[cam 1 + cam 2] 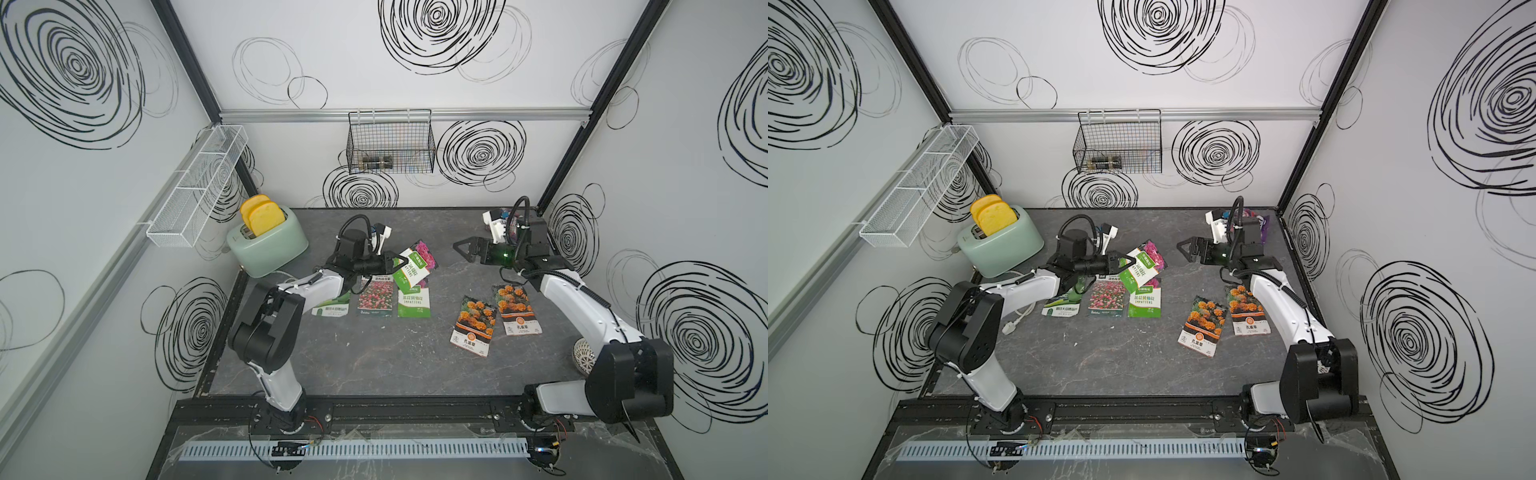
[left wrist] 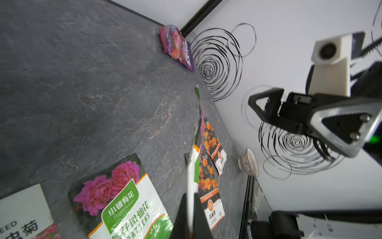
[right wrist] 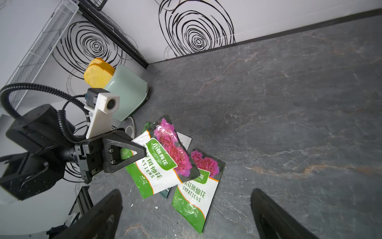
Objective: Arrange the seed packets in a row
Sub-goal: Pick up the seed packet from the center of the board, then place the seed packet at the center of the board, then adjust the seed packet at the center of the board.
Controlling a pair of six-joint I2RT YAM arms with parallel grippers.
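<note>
3 seed packets [image 1: 376,297] sit in a rough row, 2 marigold packets [image 1: 473,324] lie crooked nearby, left gripper [image 1: 401,264] pinches the pink-flower packet [image 1: 415,268] mid-air, right gripper [image 1: 465,249] gapes wide, empty.

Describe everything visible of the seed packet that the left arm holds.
The held packet is flat and glossy, white and green, with pink flowers on a dark end. The left gripper has its jaws shut on one edge, so it hangs tilted above a matching packet lying on the table.
</note>
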